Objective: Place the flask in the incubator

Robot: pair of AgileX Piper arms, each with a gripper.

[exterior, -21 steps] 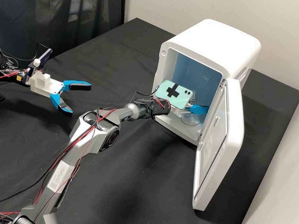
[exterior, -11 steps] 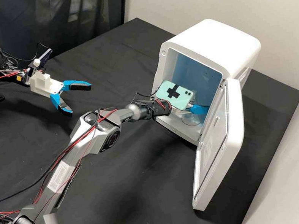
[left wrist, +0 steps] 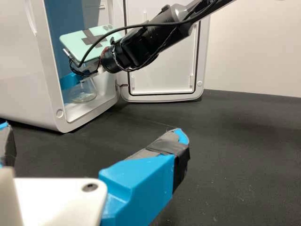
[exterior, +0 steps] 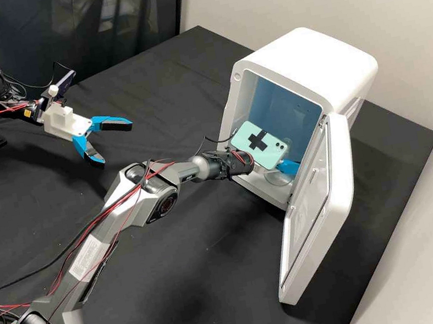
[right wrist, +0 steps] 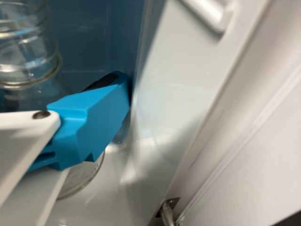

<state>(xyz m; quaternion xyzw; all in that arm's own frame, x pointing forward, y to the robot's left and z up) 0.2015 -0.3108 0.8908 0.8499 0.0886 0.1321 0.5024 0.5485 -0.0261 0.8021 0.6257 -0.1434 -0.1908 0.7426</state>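
Seen from above, the white incubator (exterior: 316, 63) stands with its door open, the clear flask (exterior: 276, 176) on its floor and the right gripper (exterior: 284, 168) in beside it, while the left gripper (exterior: 114, 142) hangs spread wide over the bench (exterior: 203, 276). The left wrist view shows the flask upright in the blue chamber. From the right wrist view I cannot tell whether that gripper clasps it.
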